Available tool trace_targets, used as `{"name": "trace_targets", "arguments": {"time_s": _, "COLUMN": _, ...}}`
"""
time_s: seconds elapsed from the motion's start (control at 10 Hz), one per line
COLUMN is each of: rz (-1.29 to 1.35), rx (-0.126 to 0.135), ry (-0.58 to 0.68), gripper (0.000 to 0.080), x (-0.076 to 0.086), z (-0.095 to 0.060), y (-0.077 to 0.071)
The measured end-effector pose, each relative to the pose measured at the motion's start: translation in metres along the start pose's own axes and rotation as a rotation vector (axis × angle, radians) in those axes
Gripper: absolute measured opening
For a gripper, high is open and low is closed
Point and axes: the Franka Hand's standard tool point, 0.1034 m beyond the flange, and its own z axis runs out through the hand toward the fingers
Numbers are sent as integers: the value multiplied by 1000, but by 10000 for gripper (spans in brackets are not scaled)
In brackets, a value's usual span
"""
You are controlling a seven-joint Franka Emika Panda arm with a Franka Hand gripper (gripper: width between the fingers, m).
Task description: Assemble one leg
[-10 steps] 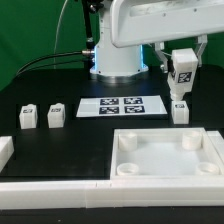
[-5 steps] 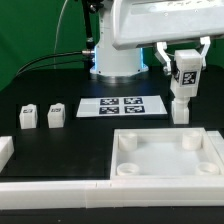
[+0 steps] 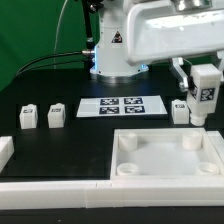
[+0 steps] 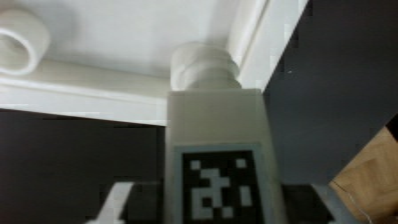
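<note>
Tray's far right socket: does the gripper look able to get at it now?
Probably yes: the gripper, shut on the leg, hangs by the rim of the tray near that socket, and nothing stands between them.

Black table [image 3: 80,140] — on it the marker board [image 3: 122,105], 3 loose legs [image 3: 57,114], the white tray [image 3: 150,135]

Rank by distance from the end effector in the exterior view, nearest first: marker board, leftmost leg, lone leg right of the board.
1. Lone leg, on the table right beside the end effector and its held leg, at the exterior view's right.
2. Marker board, centre.
3. Leftmost leg, far at the exterior view's left.
</note>
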Motion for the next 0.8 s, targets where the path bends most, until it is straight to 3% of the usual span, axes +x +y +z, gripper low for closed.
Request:
{"name": "trace_targets", "arguments": {"time_s": 0.3, "rz": -54, "rx": -5, "ry": 39, "gripper": 290, "x": 10, "z": 7, "y": 2}}
{"name": "trace_targets", "arguments": {"time_s": 0.8, "rz": -94, "rx": -5, "ry": 31, "gripper": 290, "x": 7, "z": 12, "y": 5}}
